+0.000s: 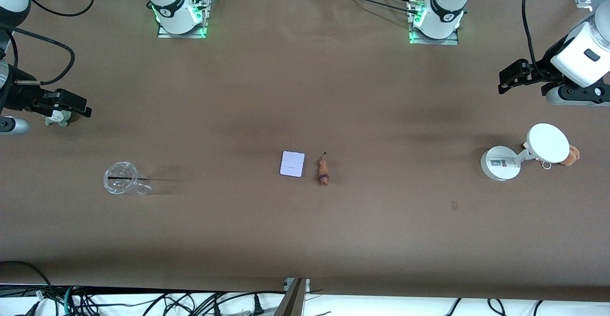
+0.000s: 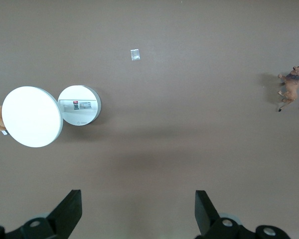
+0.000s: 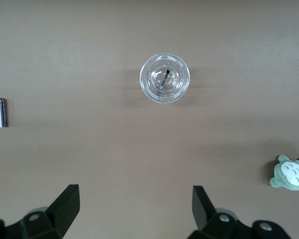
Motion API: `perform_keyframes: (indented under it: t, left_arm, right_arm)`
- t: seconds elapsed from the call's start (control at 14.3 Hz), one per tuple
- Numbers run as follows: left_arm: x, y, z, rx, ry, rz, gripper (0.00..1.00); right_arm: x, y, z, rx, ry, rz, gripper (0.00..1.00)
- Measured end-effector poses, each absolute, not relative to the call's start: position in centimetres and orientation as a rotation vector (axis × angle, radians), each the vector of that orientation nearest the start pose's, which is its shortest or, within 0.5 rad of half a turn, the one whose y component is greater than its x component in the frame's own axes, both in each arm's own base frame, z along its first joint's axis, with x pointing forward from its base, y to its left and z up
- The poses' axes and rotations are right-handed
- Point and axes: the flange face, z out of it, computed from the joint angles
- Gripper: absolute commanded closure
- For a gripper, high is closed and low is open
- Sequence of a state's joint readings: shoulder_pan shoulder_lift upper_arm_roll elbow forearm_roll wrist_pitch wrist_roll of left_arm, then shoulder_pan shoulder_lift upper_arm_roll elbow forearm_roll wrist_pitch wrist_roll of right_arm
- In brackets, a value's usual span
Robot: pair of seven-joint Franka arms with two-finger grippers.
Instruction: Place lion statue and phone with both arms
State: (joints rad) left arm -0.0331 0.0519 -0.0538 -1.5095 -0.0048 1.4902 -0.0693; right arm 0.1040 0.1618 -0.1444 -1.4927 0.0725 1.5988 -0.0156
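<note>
- Front view: the phone (image 1: 292, 164) and lion statue (image 1: 323, 172) are seen side by side mid-table.
- Left wrist view: the left gripper (image 2: 138, 211) is held spread, empty, over bare table.
- Right wrist view: the right gripper (image 3: 136, 209) is likewise spread, near a clear cup (image 3: 165, 78).

A clear plastic cup (image 1: 125, 178) with a lid and a dark straw is seen on the brown table (image 1: 305, 230) toward the right arm's end. A small grey-green plush toy (image 1: 58, 117) with a white belly is found farther from the front camera than the cup, close to the table's edge. Toward the left arm's end, a white disc stand (image 1: 524, 156) is placed, made up of a round base and a larger tilted disc joined by a short arm. A tan plush toy (image 1: 571, 155) is partly hidden just beside the larger disc. A small pale scrap, possibly paper, (image 2: 135, 55) is seen on the cloth near the stand.
</note>
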Motion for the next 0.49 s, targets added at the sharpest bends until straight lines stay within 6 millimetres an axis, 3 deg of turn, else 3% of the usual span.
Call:
perform_keyframes:
  t: [0.49]
  left_arm:
    - [55.94, -5.77, 61.97, -3.142, 0.054, 0.102, 0.00]
  right_arm:
    - [60.35, -1.02, 57.10, -3.089, 0.043, 0.081, 0.00]
